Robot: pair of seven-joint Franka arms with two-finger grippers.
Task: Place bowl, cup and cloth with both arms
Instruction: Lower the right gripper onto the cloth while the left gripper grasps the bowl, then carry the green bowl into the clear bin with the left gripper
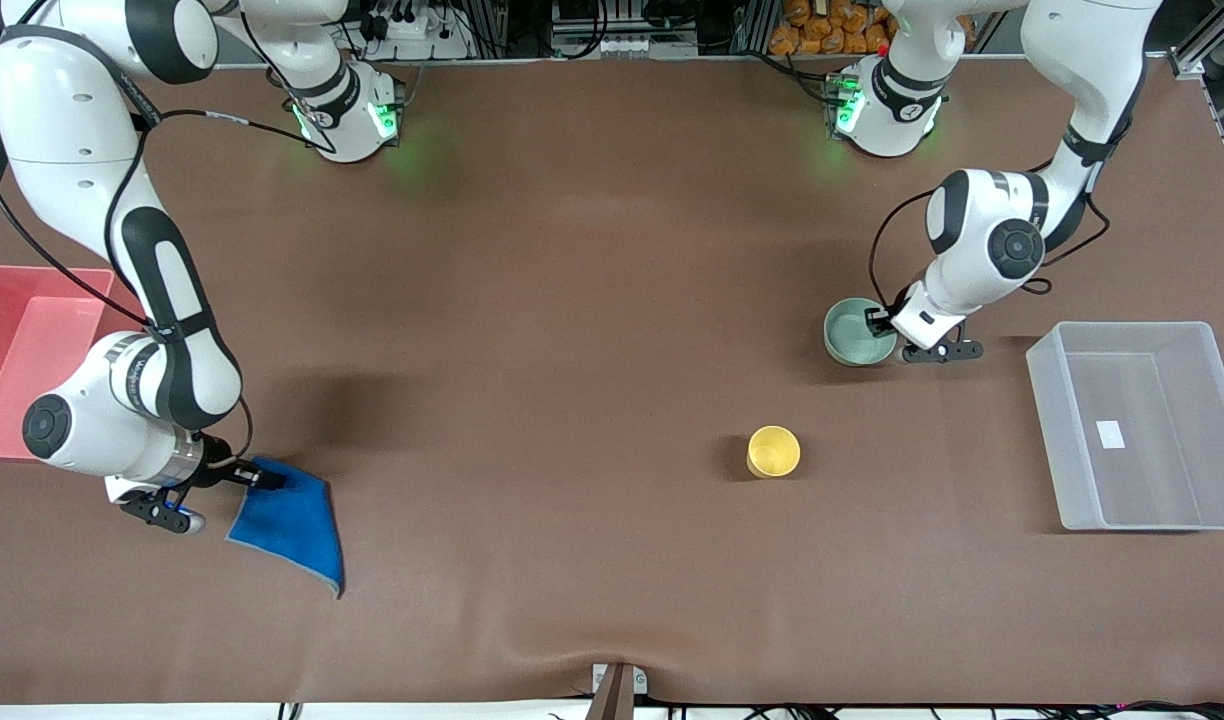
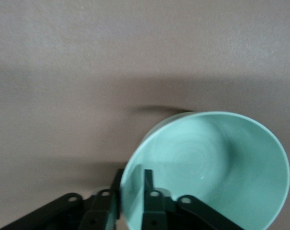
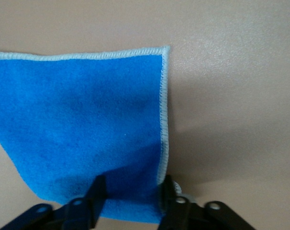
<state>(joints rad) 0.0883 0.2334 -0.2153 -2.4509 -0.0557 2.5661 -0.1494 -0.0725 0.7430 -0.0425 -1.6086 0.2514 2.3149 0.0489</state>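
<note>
The cloth [image 1: 290, 525], near the right arm's end of the desk [image 1: 572, 300], is about to be pinched at one corner by the right hand [image 1: 256, 481], so it could be dragged loose. The bowl [image 1: 856, 331], close by the clear bin [image 1: 1132, 425], is clamped at its rim by the left hand [image 1: 880, 320] and could be tipped out. The cup [image 1: 773, 451] is left untouched, nearer the front camera than the bowl.

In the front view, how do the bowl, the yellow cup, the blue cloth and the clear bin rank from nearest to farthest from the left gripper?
1. bowl: its rim is between the left gripper fingers.
2. clear bin: at the left arm's end.
3. cup: mid-table, nearer the front camera.
4. cloth: between the right gripper's open fingers.
</note>
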